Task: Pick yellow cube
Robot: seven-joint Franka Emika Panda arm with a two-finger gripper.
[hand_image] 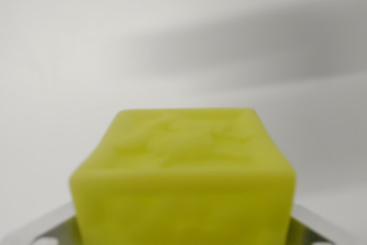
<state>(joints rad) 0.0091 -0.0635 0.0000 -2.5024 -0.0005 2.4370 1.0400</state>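
My hand [183, 230] is clamped on the yellow cube [183, 182], metal fingers [40, 228] on either side; its top face tilts away, no long axis.

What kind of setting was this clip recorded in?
Hard to say; probably a lab or test bench. Only a blurred yellow cube, grey metal gripper parts beside it and a plain pale, featureless background show.

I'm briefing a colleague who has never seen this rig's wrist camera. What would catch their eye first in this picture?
The yellow cube dominates, filling the lower middle of the wrist view, very close and slightly blurred, its top face faintly embossed. Pale metal parts of the gripper show at both bottom corners, flanking the cube; whether they touch it cannot be told. Behind lies only a plain pale surface crossed by a soft grey shadow at upper right.
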